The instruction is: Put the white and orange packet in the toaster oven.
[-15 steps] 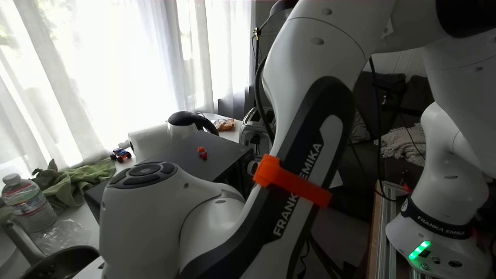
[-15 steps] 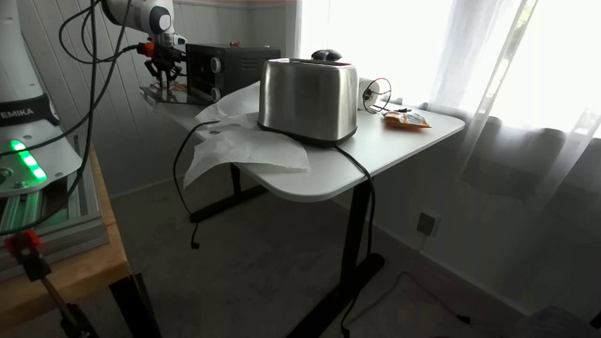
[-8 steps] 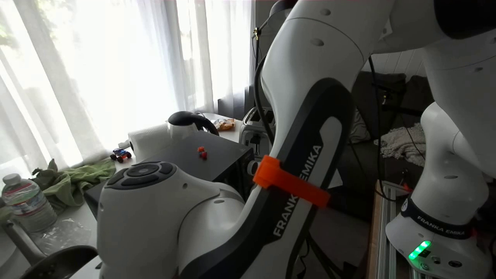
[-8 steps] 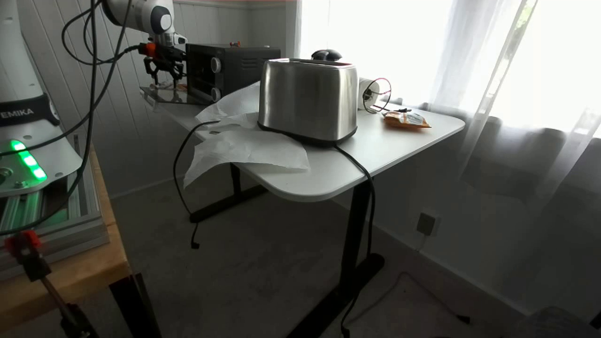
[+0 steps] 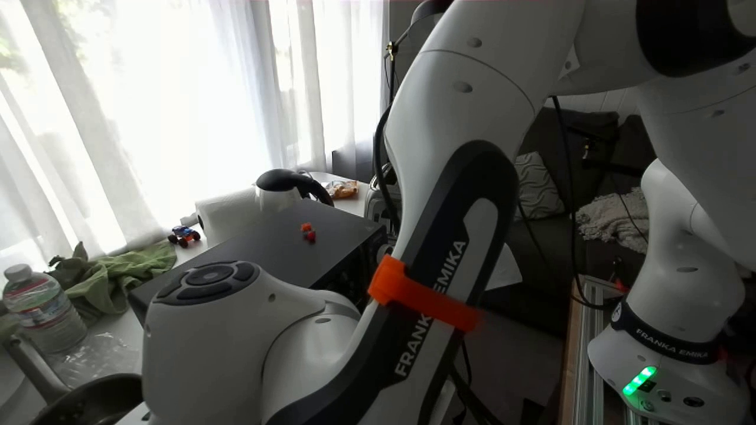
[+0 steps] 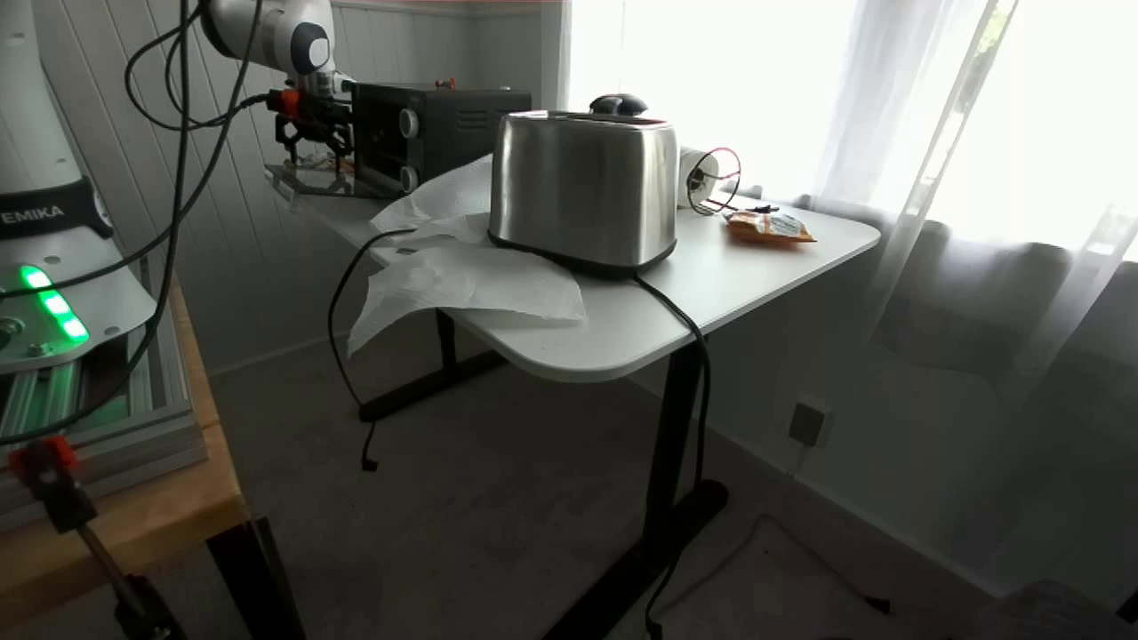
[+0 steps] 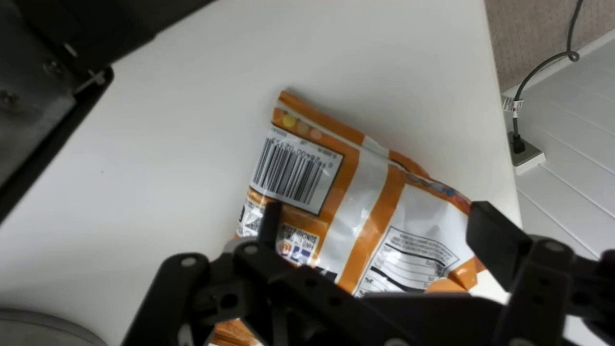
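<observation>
The white and orange packet (image 7: 346,206) lies flat on the white table in the wrist view, its barcode side up. Over it my gripper (image 7: 377,226) stands open, the left finger (image 7: 270,223) seen across the packet and the right finger (image 7: 499,240) at its right edge; whether they touch it I cannot tell. In an exterior view the gripper (image 6: 316,160) is low beside the toaster oven (image 6: 462,129), a black box. Its front has a lowered glossy panel (image 6: 320,183) before it, seemingly the door. The oven's matte top (image 5: 277,236) shows too, partly behind the arm.
A silver slot toaster (image 6: 582,191) stands on the table, white paper (image 6: 471,284) beside it. Another orange packet (image 6: 769,227) lies beyond. Small red and orange objects (image 5: 308,232) sit on the oven. A pan (image 5: 94,401) and a bottle (image 5: 44,307) are nearby.
The gripper's fingers have spread from close together to wide apart. The arm has shifted slightly left and down in an exterior view, and the gripper slightly toward the oven.
</observation>
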